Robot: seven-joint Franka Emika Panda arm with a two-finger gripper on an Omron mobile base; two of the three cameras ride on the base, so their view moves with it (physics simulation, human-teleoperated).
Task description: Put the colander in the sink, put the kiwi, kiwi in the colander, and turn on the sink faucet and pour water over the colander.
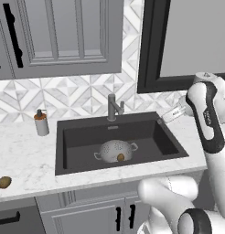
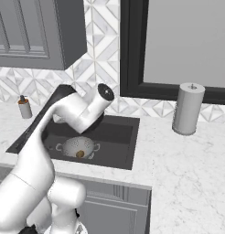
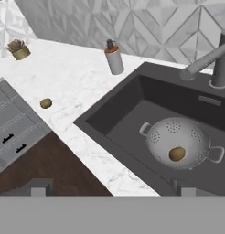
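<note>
1. the sink (image 1: pixel 73 141) is a deep rectangular basin of dark grey, matte material, set in a white marble counter (image 1: pixel 23 155) with thin grey veins.
2. the colander (image 1: pixel 115 150) stands upright on the sink floor; it is a round silver-grey metal bowl with many small holes and two loop handles.
3. one kiwi (image 3: pixel 177 154), brown and oval, lies inside the colander.
4. the second kiwi (image 1: pixel 4 182) lies on the counter, well apart from the sink, to its left near the front edge.
5. the faucet (image 1: pixel 113 107) is grey metal, with an upright post and an angular spout, behind the sink.
6. a white soap bottle (image 1: pixel 41 122) with an orange collar stands left of the sink.
7. the arm is bent high above the right part of the sink; the gripper (image 3: pixel 112 191) points down over the counter edge, its jaws spread wide and holding nothing.
</note>
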